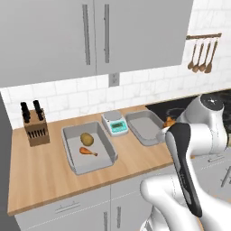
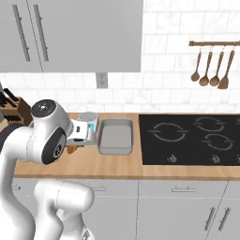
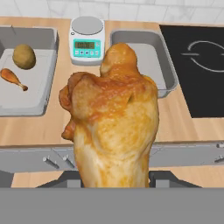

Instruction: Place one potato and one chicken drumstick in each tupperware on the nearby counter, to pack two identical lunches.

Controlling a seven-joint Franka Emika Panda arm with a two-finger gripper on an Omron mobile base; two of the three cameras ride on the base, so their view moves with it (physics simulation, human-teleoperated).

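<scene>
The long wooden surface [image 1: 40, 176] carries two grey tupperware containers. The left tupperware [image 1: 74, 155] holds a potato [image 1: 87, 139] and a small chicken drumstick [image 1: 88, 152] lying just beside it. The right tupperware [image 1: 137, 125] sits beyond the digital scale [image 1: 114, 123], near the black cooktop [image 2: 187, 138]. The claw [image 3: 114, 177] is pinching a second chicken drumstick [image 3: 113, 127], held above the surface's front edge.

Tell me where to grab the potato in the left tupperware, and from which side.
Grip the potato across its narrower middle, coming straight down from above. It is a rounded oval lying loose on the tupperware floor, apart from the drumstick beside it, and the sloped walls would hinder a side approach.
</scene>
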